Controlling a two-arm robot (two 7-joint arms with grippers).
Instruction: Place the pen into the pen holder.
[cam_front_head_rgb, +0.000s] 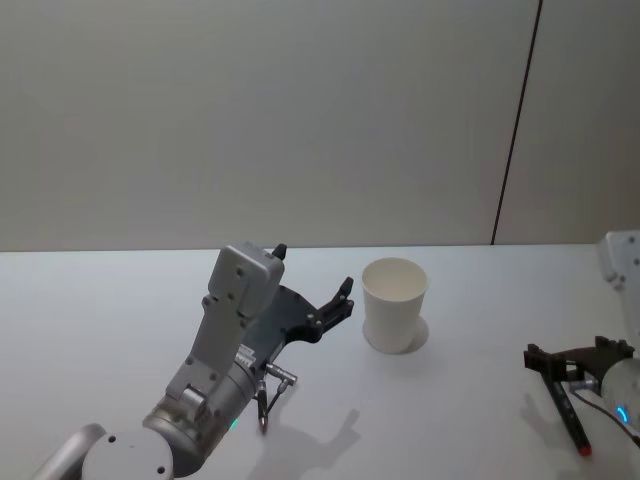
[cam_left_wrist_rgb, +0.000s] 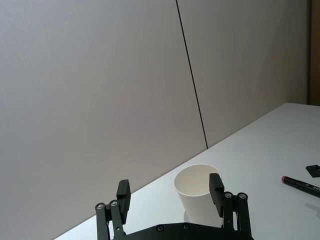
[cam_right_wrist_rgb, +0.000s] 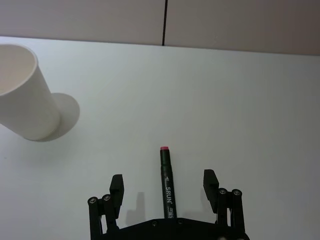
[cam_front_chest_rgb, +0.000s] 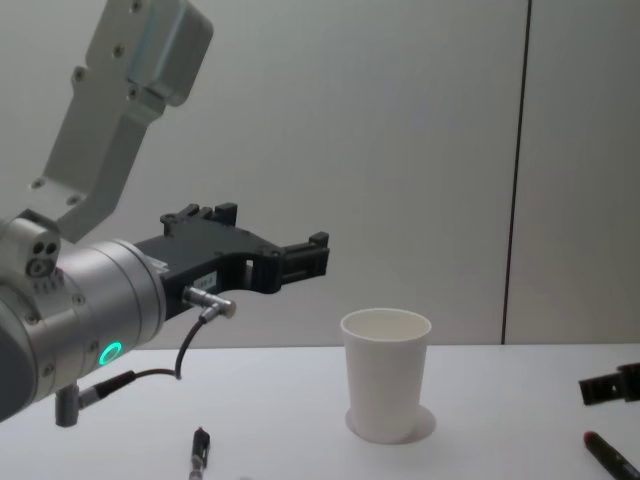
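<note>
**Soft, even light, faint shadows**

I get bright, diffuse light from above, slightly left. The cup (cam_front_head_rgb: 393, 305) throws a pale round shadow to the right of its base on the table (cam_front_head_rgb: 100, 320). The left gripper (cam_front_head_rgb: 314, 268) casts a soft grey one nearer me. The wall (cam_front_head_rgb: 300, 100) is lit evenly.

robot test station in a lab-like or office-like room. plain white matte surface (cam_front_head_rgb: 120, 320), running back to a wall. pale grey wall panels (cam_front_head_rgb: 250, 120) behind, flat and smooth, split by one thin dark vertical seam (cam_front_head_rgb: 515, 120). grey metal robot arm (cam_front_chest_rgb: 100, 300) with exposed black cabling, a plug-in connector and a lit green ring. props of desk stationery: white paper pen holder (cam_front_head_rgb: 394, 305), black pen (cam_right_wrist_rgb: 166, 182) with a red end. even indoor lighting, soft shadows on the surface.
</note>
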